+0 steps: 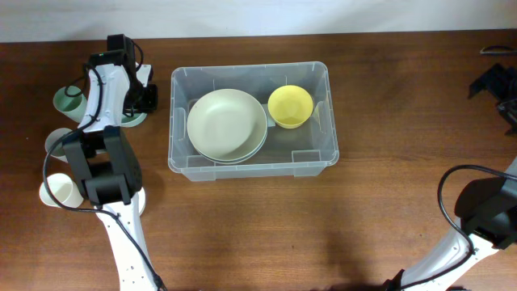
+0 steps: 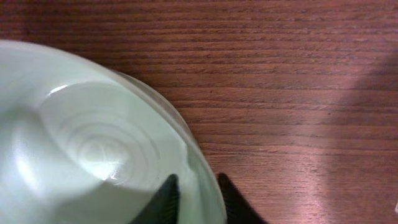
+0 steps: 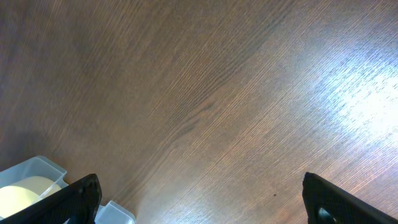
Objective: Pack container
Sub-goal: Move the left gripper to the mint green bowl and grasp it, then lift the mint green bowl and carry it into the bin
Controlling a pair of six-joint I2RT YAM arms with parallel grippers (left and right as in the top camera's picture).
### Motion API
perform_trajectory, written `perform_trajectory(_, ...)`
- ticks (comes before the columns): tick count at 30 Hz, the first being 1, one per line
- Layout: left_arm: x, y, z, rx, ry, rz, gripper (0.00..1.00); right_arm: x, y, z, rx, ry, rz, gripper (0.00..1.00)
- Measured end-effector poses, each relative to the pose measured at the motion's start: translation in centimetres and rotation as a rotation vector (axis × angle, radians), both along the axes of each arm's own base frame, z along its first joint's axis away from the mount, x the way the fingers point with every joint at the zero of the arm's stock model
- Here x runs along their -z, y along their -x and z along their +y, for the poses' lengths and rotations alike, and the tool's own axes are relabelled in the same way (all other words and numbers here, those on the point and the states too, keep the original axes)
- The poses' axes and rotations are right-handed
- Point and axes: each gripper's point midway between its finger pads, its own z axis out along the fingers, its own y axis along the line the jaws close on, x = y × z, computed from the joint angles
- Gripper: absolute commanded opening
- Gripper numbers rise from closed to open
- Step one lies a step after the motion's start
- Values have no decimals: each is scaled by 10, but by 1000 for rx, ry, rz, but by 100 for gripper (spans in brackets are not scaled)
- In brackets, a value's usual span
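I have my left gripper (image 2: 198, 185) pinching the rim of the pale green bowl (image 2: 93, 143), left of the central container (image 1: 250, 69), so next I should lift it rightward inside; my right gripper (image 3: 199, 205) hangs open.

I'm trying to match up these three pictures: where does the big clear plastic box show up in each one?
Overhead: the clear box sits at the centre, slightly left.
Left wrist: not in it; only a pale green dish and table.
Right wrist: one corner of the clear box, bottom left.
Shared landmark: the brown wooden table lies under everything in all three.
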Motion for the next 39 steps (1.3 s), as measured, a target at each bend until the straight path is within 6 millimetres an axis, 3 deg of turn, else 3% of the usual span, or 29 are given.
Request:
perform_trajectory(1,0,0,0,1,1,0,1,0,0,0,0,0,0,99)
perform_trajectory(9,-5,-4,3,6,-21,-18,1,0,0,0,0,0,0,99)
perform_trajectory(14,-20,-16,4,7,-18,-63,1,0,0,0,0,0,0,99)
perform_trajectory(17,-48,-32,4,8,-20,-133,1,0,0,0,1,0,0,99)
perform_trajectory(21,-114,-57,5,12,-38,-292,1,0,0,0,1,0,0,99)
perform_trajectory(25,-176,-63,-9,37,-44,-415,1,0,0,0,0,0,0,99)
perform_trajectory(28,-211,-55,-48,123,-5,-465,1,0,0,0,1,0,0,99)
perform_trajectory(31,-231,-46,-108,241,46,-495,1,0,0,0,1,0,0,99)
perform_trajectory(39,-228,10,-296,596,160,-451,1,0,0,0,0,0,0,99)
